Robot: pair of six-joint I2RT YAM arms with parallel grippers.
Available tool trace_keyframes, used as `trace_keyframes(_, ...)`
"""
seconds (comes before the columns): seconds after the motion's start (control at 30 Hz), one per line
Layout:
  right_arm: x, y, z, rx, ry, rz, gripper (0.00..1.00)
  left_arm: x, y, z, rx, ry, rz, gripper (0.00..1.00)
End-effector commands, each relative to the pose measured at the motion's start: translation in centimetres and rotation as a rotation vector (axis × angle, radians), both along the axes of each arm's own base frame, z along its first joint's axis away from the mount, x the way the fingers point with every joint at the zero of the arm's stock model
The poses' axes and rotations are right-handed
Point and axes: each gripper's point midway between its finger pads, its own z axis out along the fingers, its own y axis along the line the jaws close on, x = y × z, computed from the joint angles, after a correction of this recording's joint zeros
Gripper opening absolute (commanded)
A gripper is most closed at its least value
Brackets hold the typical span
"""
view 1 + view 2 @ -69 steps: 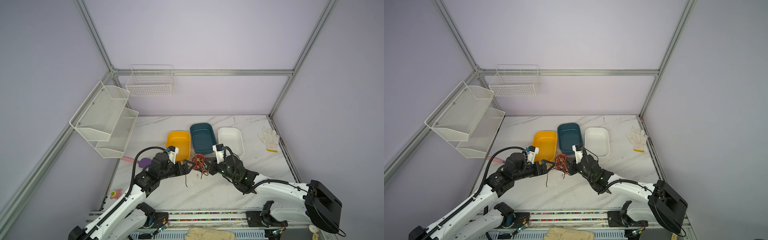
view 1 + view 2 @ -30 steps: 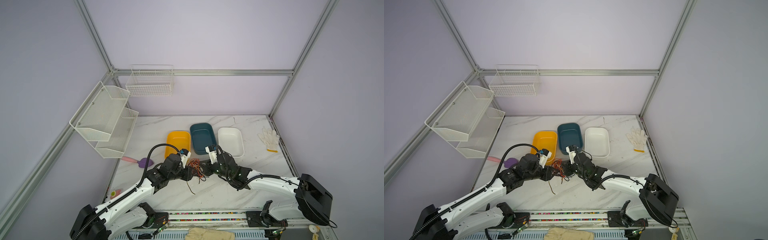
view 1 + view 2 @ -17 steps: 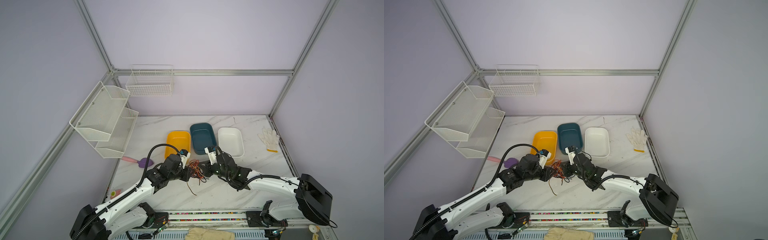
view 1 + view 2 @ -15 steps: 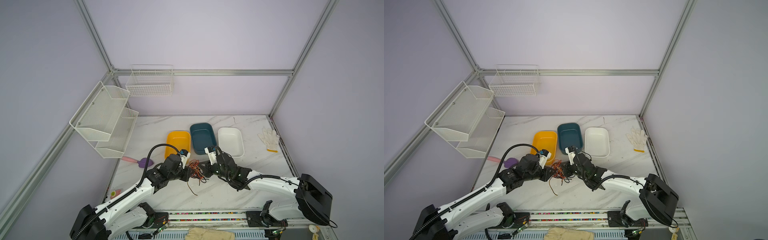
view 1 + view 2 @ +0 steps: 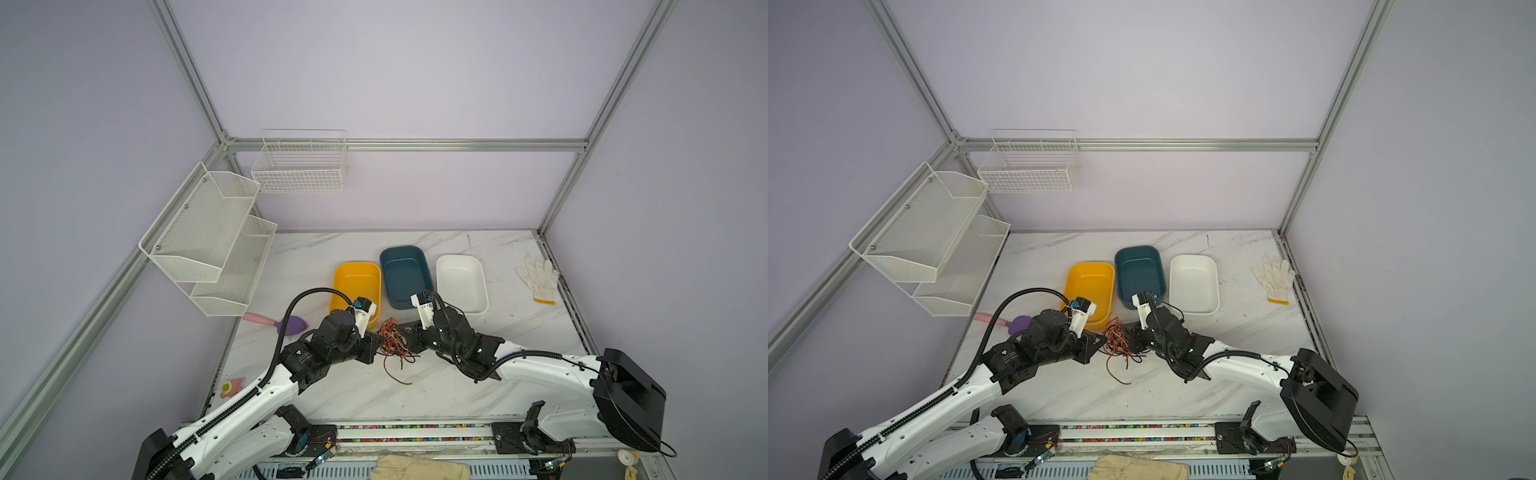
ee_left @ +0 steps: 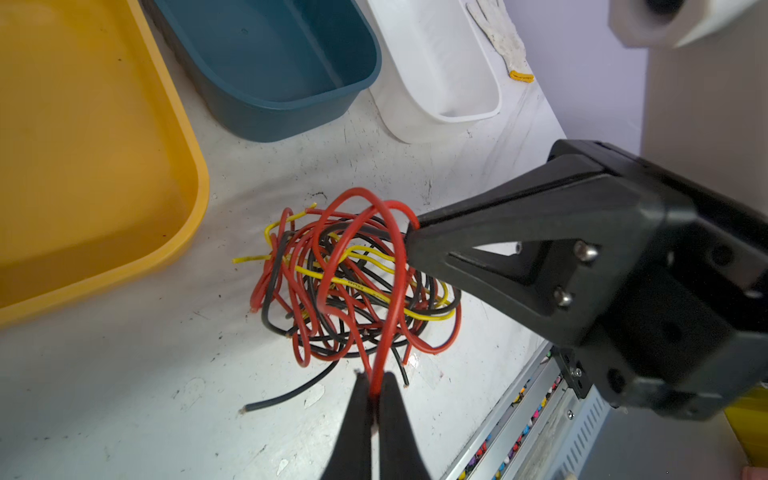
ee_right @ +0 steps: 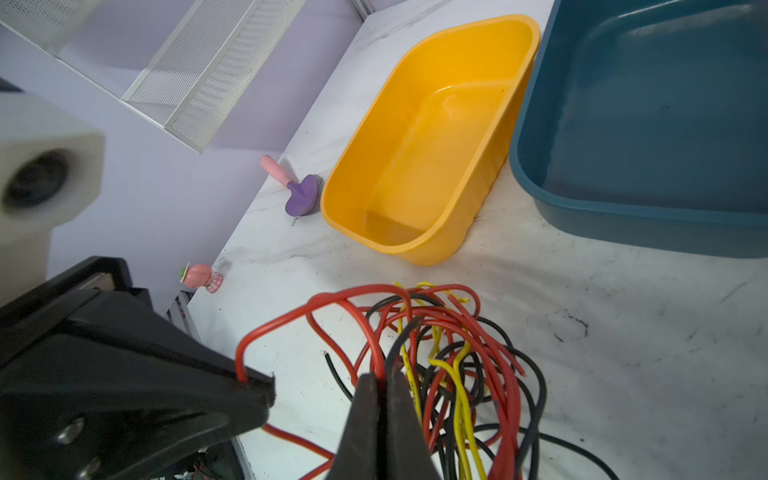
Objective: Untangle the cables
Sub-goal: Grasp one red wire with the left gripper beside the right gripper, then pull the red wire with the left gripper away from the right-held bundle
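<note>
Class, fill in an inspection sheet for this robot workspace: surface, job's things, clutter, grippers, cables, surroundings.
Surface: marble table, scuffed.
Job's things: cables, red, black and yellow, in one tangle.
Clutter: yellow bin, teal bin, white bin, all empty; glove; purple scoop; pink toy.
Grippers: left gripper shut on a red cable; right gripper shut on a red cable too.
Cables: black hose arcs over the left arm.
Surroundings: wire basket, mesh shelf, wall-mounted.

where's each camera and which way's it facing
Top views: high above the front edge of the table, facing down and back; left arm, right arm show.
Left wrist: on the left arm, facing along left fingers at the cables; right fingers opposite.
Right wrist: on the right arm, along right fingers, toward yellow tub.
All share cables.
</note>
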Motion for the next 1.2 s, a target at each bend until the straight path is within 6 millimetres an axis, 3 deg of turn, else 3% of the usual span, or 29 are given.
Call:
trace_keyframes(0.0,0.6,-0.5,0.6,0.016,-0.010,-0.059,0.00,0.1,-0.7,6.7,-0.124,-0.105,-0.010,0.00)
trace_keyframes(0.37,1.6,-3.9,-3.0,-0.040,0.047,-0.230,0.00,-2.1,0.7,15.0,-0.250,-0.232,-0.023,0.00)
trace_keyframes(0.53,1.3,-4.3,-3.7,-0.045,0.053,-0.223,0.00,-2.8,1.2,18.1,-0.293,-0.274,-0.022,0.00)
trace_keyframes(0.77,0.9,-5.1,-2.8,-0.020,0.020,-0.223,0.00,-3.0,0.5,21.7,-0.362,-0.280,-0.046,0.00)
trace_keyframes(1.17,0.8,-6.6,-6.8,-0.103,0.072,-0.271,0.00,-3.6,-0.8,31.3,-0.482,-0.380,-0.135,0.00)
